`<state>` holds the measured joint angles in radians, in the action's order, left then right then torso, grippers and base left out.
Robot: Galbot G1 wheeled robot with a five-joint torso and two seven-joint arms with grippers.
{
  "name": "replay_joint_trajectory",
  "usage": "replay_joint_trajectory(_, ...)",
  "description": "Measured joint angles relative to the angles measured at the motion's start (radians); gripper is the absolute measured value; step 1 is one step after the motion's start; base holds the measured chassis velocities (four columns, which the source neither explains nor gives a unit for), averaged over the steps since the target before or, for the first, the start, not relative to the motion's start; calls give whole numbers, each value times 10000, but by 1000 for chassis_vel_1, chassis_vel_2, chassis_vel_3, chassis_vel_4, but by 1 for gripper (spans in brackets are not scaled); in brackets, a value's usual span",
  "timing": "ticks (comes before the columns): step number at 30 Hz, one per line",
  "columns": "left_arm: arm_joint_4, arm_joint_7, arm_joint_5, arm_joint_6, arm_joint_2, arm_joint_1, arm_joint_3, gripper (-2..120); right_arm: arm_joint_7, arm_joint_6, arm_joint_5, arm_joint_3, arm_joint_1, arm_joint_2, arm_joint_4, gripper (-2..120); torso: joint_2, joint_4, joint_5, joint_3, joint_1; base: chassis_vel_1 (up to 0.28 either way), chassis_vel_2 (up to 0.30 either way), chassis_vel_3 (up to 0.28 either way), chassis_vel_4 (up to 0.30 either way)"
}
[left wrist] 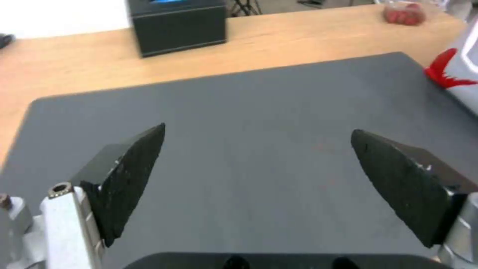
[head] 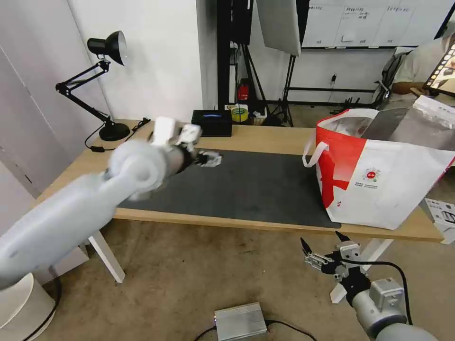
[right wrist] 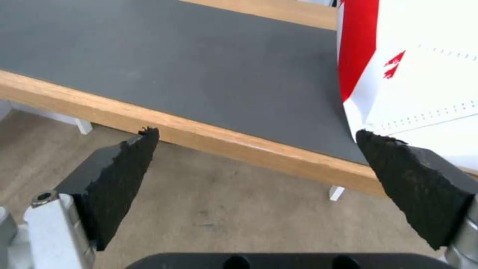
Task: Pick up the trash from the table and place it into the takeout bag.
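Takeout bag (head: 379,182) overhangs the mat's (head: 246,184) right edge; left gripper (left wrist: 256,164) spread above the mat.

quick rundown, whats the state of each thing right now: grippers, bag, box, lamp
left gripper: open, empty, over the dark mat
right gripper: open, empty, below the table edge, near the bag
takeout bag: upright on the table, top open
clear plastic box: on the table, red bits inside
black box: at the table's back edge
desk lamp: upright

We see the mat (head: 246,187) on the table (head: 265,135), the takeout bag (head: 379,180) at its right end, the box (head: 212,122) behind it and the lamp (head: 102,85) far left.
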<state>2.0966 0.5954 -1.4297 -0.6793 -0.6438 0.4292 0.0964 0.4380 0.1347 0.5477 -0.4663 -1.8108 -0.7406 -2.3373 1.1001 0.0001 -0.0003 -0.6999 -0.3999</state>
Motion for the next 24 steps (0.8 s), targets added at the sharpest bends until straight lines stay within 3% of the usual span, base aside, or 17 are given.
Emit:
replay_joint_trajectory(1,0,0,0,0,0,0,0,100,0,0,0,0,0,0,0,100,0,0,0,0,0,0,0,0,0)
replay_joint_trajectory(2,251,-158,253,148,248,724,-639,100,-1,0,0,-1,0,0,0,100,0,5,-2,0,1,0,0,0,0)
replay_joint_trajectory(5,566,-424,916,641,465,1937,-1567,100,-2,0,0,0,0,0,0,100,0,1,0,1,1,0,0,0,0)
replay_joint_trajectory(9,794,-547,1343,1006,448,2684,-2077,100,-2,0,0,0,0,0,0,100,0,-4,5,0,-1,0,0,0,0)
replay_joint_trajectory(12,1220,-1005,2105,1464,315,4230,-3088,100,0,0,0,0,0,0,0,100,0,-3,2,0,-1,0,0,0,0)
replay_joint_trajectory(13,1220,-1005,2105,1464,315,4230,-3088,100,0,0,0,0,0,0,0,100,0,-3,2,0,-1,0,0,0,0)
replay_joint_trajectory(15,1498,-1447,2555,1909,167,5407,-3962,100,0,0,0,0,0,0,0,100,0,1,0,0,0,0,0,0,0)
replay_joint_trajectory(16,1498,-1447,2555,1909,167,5407,-3962,100,0,0,0,0,0,0,0,100,0,1,0,0,0,0,0,0,0)
replay_joint_trajectory(18,1667,-1755,3052,2458,-59,6440,-4723,100,0,0,0,0,0,0,0,100,0,-2,5,0,0,0,0,0,0)
replay_joint_trajectory(21,1753,-1946,3496,2848,-257,7100,-5157,100,0,0,0,0,0,0,0,100,0,-1,3,-1,-1,0,0,0,0)
replay_joint_trajectory(24,1955,-2262,4639,3288,-767,8523,-5851,100,0,0,0,1,0,0,0,100,0,-1,2,0,0,0,0,0,0)
